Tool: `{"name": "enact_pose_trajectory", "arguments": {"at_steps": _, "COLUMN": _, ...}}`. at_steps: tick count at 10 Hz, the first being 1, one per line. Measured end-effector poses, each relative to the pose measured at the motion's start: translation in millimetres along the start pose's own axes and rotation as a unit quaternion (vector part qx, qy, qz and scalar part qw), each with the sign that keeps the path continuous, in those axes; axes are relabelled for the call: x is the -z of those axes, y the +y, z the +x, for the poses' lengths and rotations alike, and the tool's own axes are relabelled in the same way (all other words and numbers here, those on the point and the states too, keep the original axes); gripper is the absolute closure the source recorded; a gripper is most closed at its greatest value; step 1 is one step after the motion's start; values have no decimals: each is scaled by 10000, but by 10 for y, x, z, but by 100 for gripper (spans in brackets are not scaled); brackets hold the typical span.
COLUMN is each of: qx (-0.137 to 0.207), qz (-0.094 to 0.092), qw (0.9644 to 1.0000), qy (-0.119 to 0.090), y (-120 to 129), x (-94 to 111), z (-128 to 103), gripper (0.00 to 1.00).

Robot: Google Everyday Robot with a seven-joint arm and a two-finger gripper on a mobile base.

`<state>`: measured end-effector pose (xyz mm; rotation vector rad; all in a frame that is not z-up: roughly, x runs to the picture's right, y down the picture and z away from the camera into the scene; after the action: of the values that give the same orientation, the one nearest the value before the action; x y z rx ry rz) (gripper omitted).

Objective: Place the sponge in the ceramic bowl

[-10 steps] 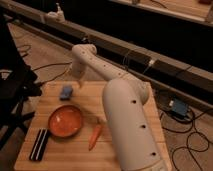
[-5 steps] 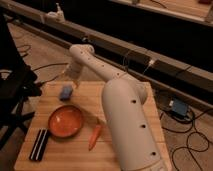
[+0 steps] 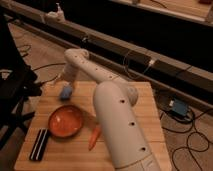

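The light-blue sponge (image 3: 66, 92) is at the far left of the wooden table (image 3: 142, 107), just beyond the bowl. The orange-red ceramic bowl (image 3: 65, 121) sits near the table's left front and holds nothing. My white arm reaches from the lower right across the table and bends down at its far end. My gripper (image 3: 65, 82) is right over the sponge, at its top edge. The gripper is open and does not grip the sponge.
An orange carrot (image 3: 94, 136) lies right of the bowl, beside my arm. A black ribbed object (image 3: 39, 144) lies at the front left corner. Cables and a blue box (image 3: 178, 107) are on the floor to the right. A dark chair stands left of the table.
The far end of my arm has dipped slightly lower and to the left, over the sponge. The sponge and the bowl have stayed where they were.
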<state>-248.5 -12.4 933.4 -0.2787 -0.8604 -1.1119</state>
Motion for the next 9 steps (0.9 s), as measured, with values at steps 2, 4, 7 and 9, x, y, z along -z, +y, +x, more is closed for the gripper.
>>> {"name": "enact_pose_trajectory", "arguments": {"at_steps": 2, "qx": 6, "qz": -33, "qw": 10000, "qy": -83, "y": 37, "x": -48, "z": -19, "gripper": 25}}
{"name": "enact_pose_trajectory", "arguments": {"at_steps": 4, "qx": 9, "qz": -31, "qw": 10000, "qy": -81, "y": 30, "x": -49, "z": -20, "gripper": 25}}
{"name": "enact_pose_trajectory", "arguments": {"at_steps": 7, "qx": 56, "qz": -99, "qw": 9999, "qy": -22, "y": 90, "x": -98, "z": 36, "gripper": 25}}
{"name": "enact_pose_trajectory", "arguments": {"at_steps": 9, "qx": 57, "qz": -236, "qw": 9997, "qy": 4, "y": 229, "x": -211, "z": 102, "gripper": 25}}
